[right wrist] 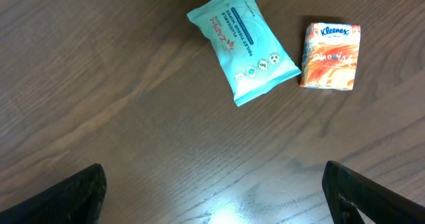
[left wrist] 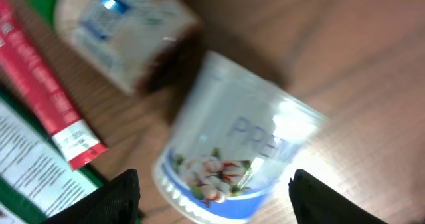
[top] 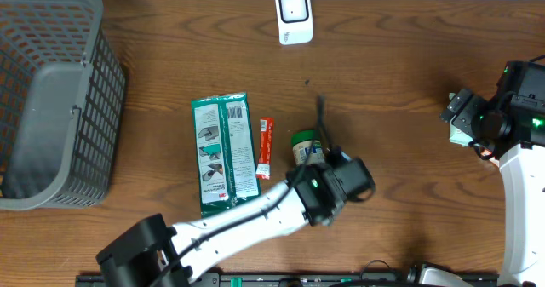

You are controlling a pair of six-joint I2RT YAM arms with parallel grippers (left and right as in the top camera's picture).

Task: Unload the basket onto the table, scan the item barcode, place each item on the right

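Seemingly at the pickup step, the left gripper [left wrist: 214, 184] has just closed on the clear plastic tub with a blue flowered band [left wrist: 239, 151], lying just beside the green-lidded jar [left wrist: 126, 38]; next it should lift and present it for scanning.

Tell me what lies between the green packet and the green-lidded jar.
A slim red sachet lies lengthwise on the wood between the green packet and the green-lidded jar. The overhead view shows it plainly.
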